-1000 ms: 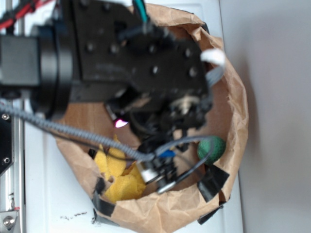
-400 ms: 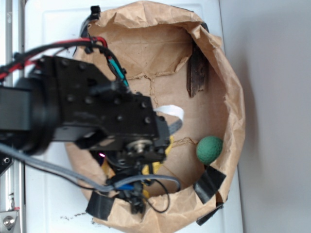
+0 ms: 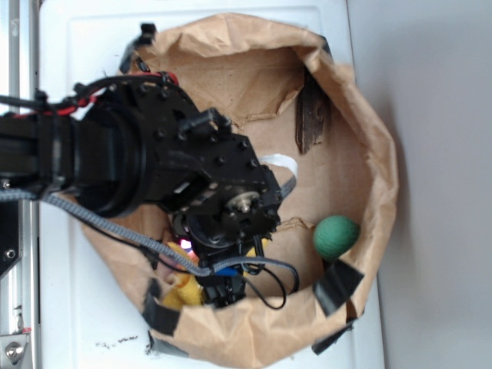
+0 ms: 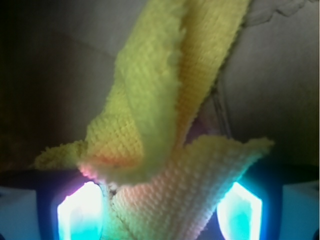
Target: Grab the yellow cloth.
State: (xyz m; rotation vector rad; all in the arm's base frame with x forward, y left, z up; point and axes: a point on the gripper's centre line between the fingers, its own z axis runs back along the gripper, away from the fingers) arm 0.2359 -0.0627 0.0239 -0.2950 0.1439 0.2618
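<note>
The black arm [image 3: 154, 169] reaches in from the left of the exterior view and hangs over a rolled-down brown paper bag [image 3: 369, 138] that sits on a white bench [image 3: 77, 323]. The arm's wrist housing covers the middle and lower left of the bag's interior. Under it, near the bag's lower left wall, a small patch of the yellow cloth [image 3: 184, 290] shows beside strips of black tape [image 3: 157, 315] on the bag's rim. Gray and black cables [image 3: 261, 269] loop below the wrist, over the bag's floor.

The wrist view sits very close to the cloth [image 4: 165, 115]. Its knobbly yellow weave fills the centre of the picture, a long fold rising toward the top edge and a wider flap spreading to the right. The hand [image 4: 160, 210] has one finger at each lower corner, each glowing blue-green, and the cloth's lower part fills the space between them. The left finger [image 4: 80, 210] touches the fabric's edge; the right one stands just beside the flap. The hand looks pressed in on the yellow cloth, its fingers not yet closed on it.

A dark green ball [image 3: 335, 236] lies on the bag's floor at the right, well apart from the cloth and clear of the arm. A dark brown stain or tear [image 3: 310, 119] marks the bag's inner wall above it.
</note>
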